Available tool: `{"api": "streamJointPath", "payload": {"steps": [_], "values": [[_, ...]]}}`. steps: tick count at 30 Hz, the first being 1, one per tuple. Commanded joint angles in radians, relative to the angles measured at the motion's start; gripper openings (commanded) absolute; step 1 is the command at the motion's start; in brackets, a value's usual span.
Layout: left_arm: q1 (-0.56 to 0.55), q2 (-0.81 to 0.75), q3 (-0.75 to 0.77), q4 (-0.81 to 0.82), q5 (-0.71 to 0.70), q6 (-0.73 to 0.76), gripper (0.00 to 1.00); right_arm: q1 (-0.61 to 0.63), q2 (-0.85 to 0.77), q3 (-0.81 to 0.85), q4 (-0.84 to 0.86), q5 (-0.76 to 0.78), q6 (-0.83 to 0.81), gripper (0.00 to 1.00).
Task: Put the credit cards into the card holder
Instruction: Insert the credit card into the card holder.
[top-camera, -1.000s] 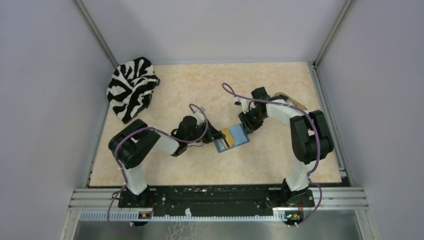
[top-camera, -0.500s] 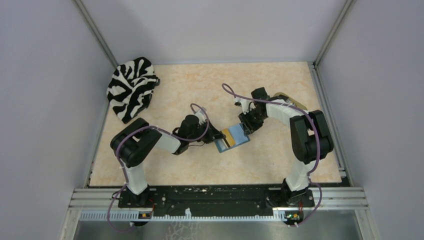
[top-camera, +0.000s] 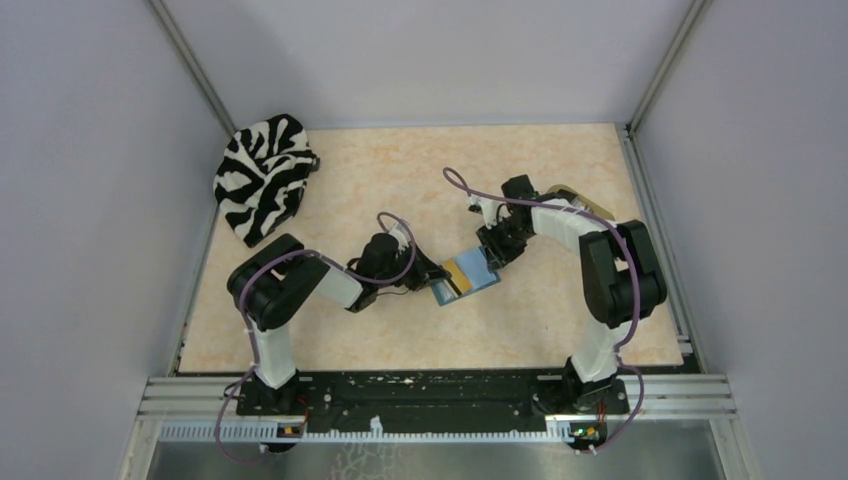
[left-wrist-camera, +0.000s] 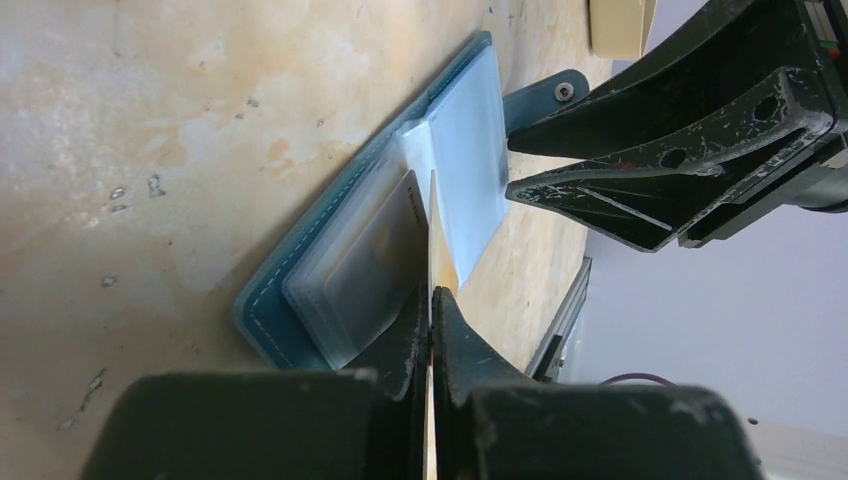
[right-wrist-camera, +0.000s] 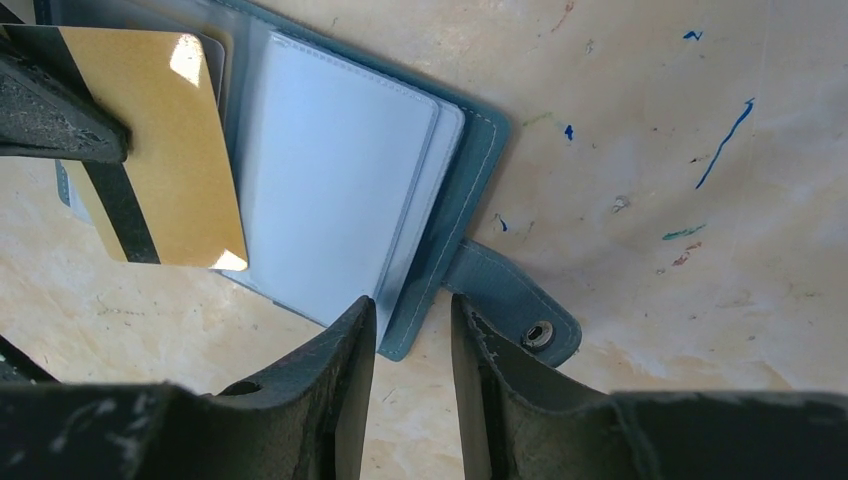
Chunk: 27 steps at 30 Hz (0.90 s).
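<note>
Pale walls close round a beige marbled counter (top-camera: 450, 340) in the top view. A zebra cloth (top-camera: 262, 175) sits at the far left, and a tray (top-camera: 582, 200) pokes out behind your right arm. Mid-counter the holder (top-camera: 481, 270) lies open and flat, with your left gripper (top-camera: 432, 274) at its left edge and your right gripper (top-camera: 497, 250) at its far right corner. A gold card (top-camera: 457, 272) shows over the holder's left half.

From the left wrist, you have that gripper (left-wrist-camera: 431, 295) clamped tight on the gold card (left-wrist-camera: 440, 262), seen edge-on, with its free end over the holder's fold. A dark card (left-wrist-camera: 385, 245) already sits in a clear pocket beneath.

From the right wrist, the gripper (right-wrist-camera: 410, 305) stands part open, its jaws either side of the holder's (right-wrist-camera: 475, 150) rim just beside the snap tab (right-wrist-camera: 515, 310). It grips nothing, and you cannot tell whether it presses the rim down. The gold card (right-wrist-camera: 165, 140) is held over the left pockets; you cannot tell whether its edge has entered one.

You are mid-insertion, by my judgement. Next you need to line the card's leading edge up with a pocket mouth and slide it in flat while the right gripper steadies the holder.
</note>
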Motion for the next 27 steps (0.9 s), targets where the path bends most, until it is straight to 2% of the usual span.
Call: {"api": "streamJointPath", "payload": {"steps": [1,27], "values": [[0.006,0.028,-0.019,0.029,-0.031,-0.044,0.0,0.014,0.018,0.051,0.0,0.002,0.005,0.33],[0.016,0.102,0.008,0.088,0.01,-0.077,0.0,0.022,0.029,0.055,-0.011,0.002,-0.001,0.31]]}}
